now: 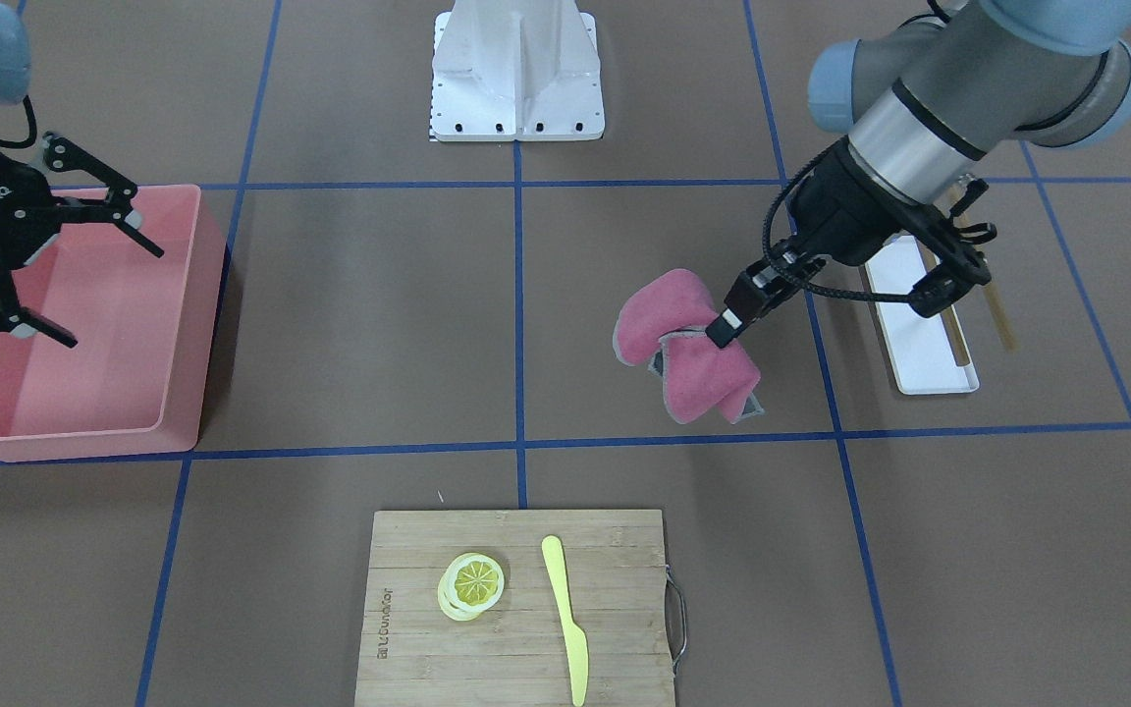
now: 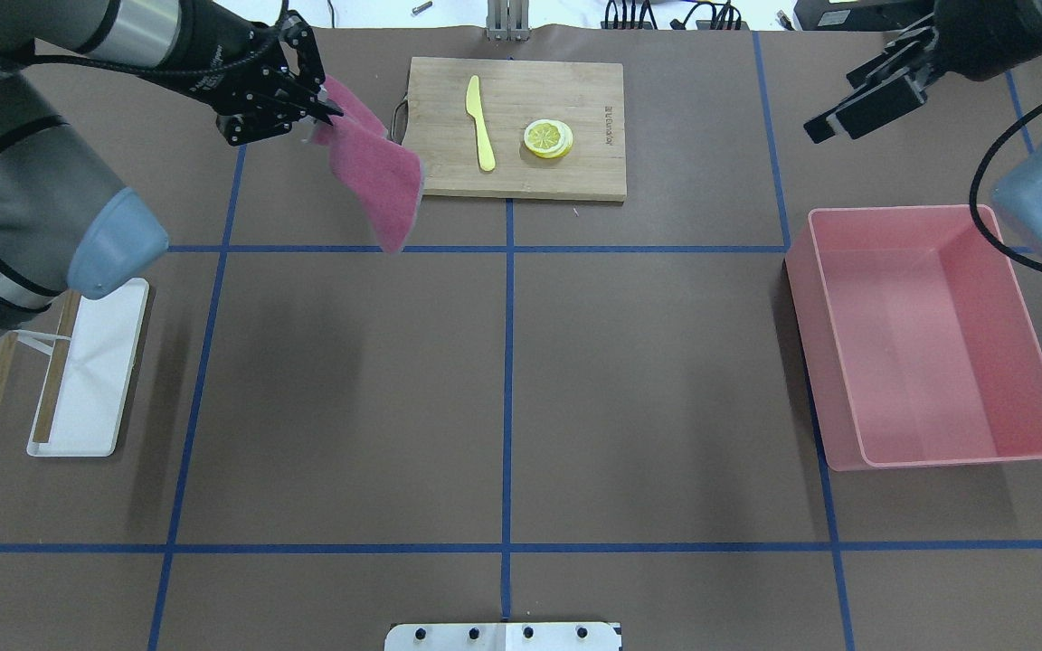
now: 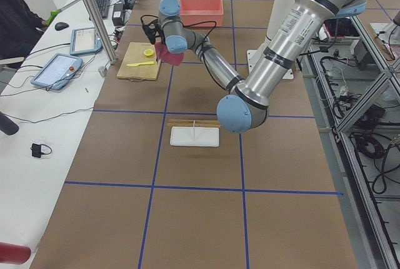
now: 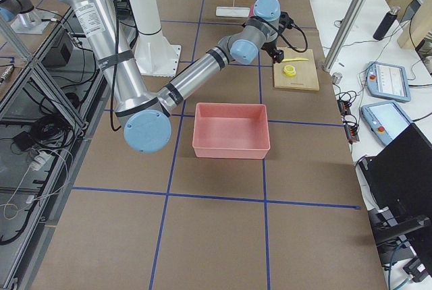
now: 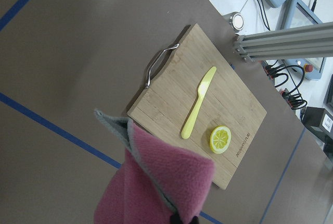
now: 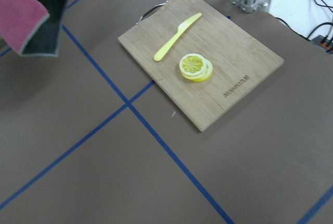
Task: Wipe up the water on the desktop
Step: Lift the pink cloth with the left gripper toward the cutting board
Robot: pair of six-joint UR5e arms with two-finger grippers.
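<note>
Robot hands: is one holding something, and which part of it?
The left gripper pinches the pink cloth by a bunched fold; right gripper is open, empty.

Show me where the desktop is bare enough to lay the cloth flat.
Bare: the middle rectangles of the desktop, between the white tray and the pink bin. Crowded: the far edge, where the cutting board sits beside the held pink cloth.

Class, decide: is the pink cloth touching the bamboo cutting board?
Apart. The front-facing view shows bare desktop between the pink cloth and the cutting board.
</note>
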